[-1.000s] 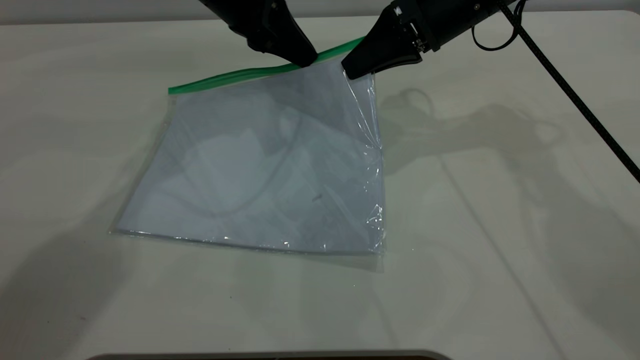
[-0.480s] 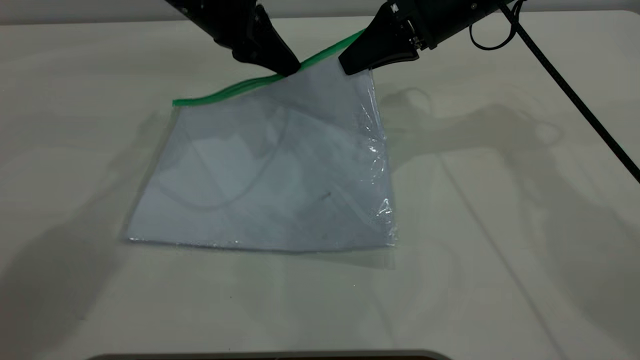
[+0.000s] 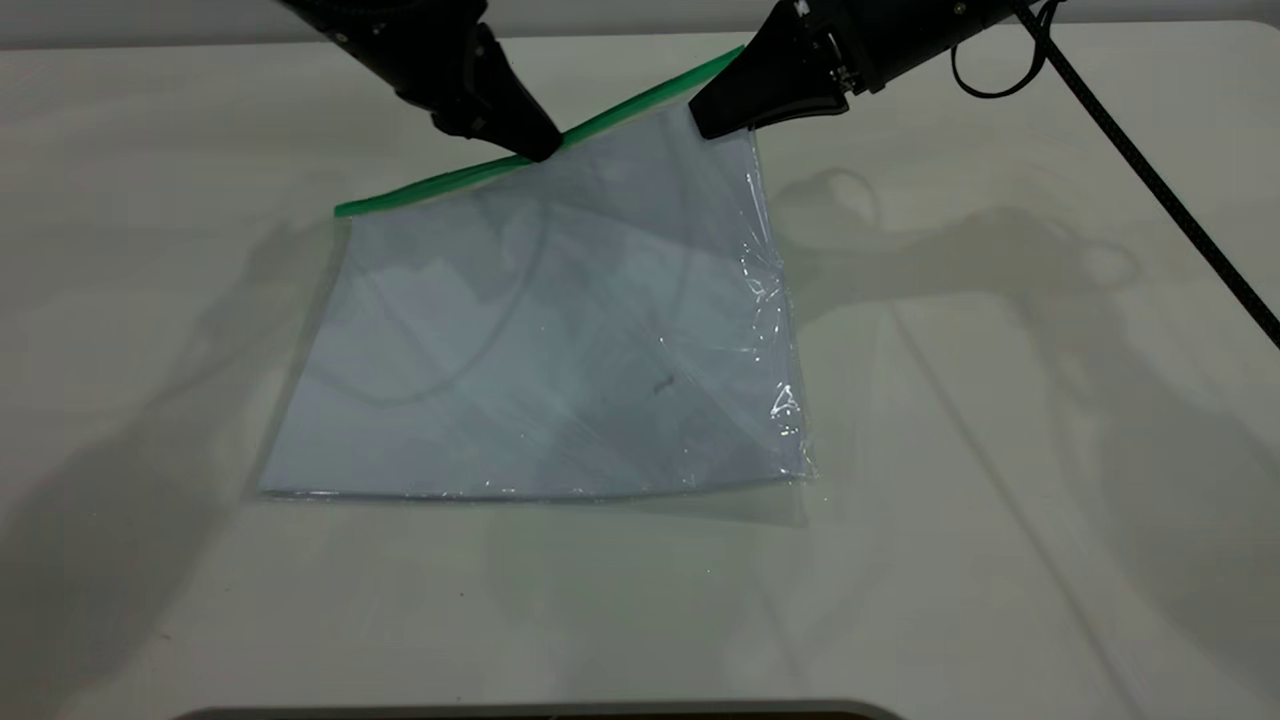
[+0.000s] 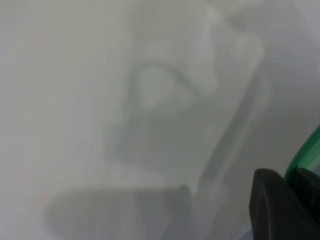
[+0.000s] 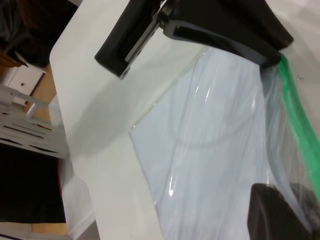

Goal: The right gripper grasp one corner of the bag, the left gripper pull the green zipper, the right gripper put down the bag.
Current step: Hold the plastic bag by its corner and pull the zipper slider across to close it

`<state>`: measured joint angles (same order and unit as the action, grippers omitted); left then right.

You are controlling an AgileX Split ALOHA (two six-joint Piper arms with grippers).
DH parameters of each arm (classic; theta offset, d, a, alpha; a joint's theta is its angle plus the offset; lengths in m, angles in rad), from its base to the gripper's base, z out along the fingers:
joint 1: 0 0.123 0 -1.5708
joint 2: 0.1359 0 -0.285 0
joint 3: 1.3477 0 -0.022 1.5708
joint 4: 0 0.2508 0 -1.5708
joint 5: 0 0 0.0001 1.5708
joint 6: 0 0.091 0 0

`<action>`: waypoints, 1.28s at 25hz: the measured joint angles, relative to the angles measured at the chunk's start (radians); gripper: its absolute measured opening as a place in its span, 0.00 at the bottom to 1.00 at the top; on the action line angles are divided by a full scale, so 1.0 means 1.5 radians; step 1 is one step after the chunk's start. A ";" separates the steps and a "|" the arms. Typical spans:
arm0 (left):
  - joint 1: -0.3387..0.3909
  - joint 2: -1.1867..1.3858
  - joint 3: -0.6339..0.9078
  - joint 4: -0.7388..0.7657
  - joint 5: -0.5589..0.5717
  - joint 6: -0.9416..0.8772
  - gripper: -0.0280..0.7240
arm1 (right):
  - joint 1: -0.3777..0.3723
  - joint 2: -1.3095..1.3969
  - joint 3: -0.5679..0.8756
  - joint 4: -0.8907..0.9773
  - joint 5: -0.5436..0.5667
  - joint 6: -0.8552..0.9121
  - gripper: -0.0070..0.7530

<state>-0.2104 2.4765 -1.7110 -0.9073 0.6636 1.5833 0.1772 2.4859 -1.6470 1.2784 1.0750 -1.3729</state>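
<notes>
Pale and matte, the table (image 3: 1000, 450) fills nearly the whole exterior frame, crossed only by arm shadows; the right wrist view catches its edge, with white slatted furniture (image 5: 25, 125) and a dark floor beyond.

At center lies the bag (image 3: 560, 350), a clear pouch of white sheets, its near edge flat on the table and its far right corner lifted toward the upper middle of the frame. The right gripper (image 3: 712, 118), trailing a black cable (image 3: 1150, 190), is clamped on that raised corner. The left gripper (image 3: 540, 148), at upper left of center, is pinched onto the green zipper (image 3: 450, 182), which runs diagonally from left of center up to the held corner; whether the slider itself sits between its tips cannot be told.

By the look of things, the zipper pull is under way and the strip's left stretch is yet to be covered. The next move calls for a steady draw along the strip toward the lower-left end while the right gripper keeps the corner taut; setting the bag down is not yet done.
</notes>
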 joint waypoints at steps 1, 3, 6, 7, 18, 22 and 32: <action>0.002 0.002 0.000 0.003 -0.001 0.000 0.14 | -0.001 0.000 0.000 0.001 0.002 0.000 0.06; 0.007 0.007 0.000 0.008 -0.004 0.000 0.14 | -0.001 0.000 0.000 0.002 0.003 0.000 0.06; 0.013 0.014 0.000 0.015 -0.007 0.000 0.14 | -0.001 0.001 0.000 0.009 0.006 0.000 0.06; 0.015 0.015 0.000 0.020 -0.009 0.000 0.14 | -0.002 0.001 0.000 0.012 0.007 -0.001 0.06; 0.066 0.030 0.000 0.042 -0.026 -0.001 0.14 | -0.012 0.001 0.000 0.030 0.018 -0.011 0.06; 0.086 0.038 0.000 0.043 -0.024 -0.003 0.15 | -0.012 0.001 0.000 0.042 0.018 -0.013 0.06; 0.121 0.053 0.003 0.076 -0.027 -0.025 0.16 | -0.012 0.001 0.000 0.043 0.023 -0.013 0.06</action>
<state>-0.0292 2.5554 -1.7070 -0.7930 0.6226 1.5460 0.1587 2.4869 -1.6470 1.3431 1.1099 -1.3930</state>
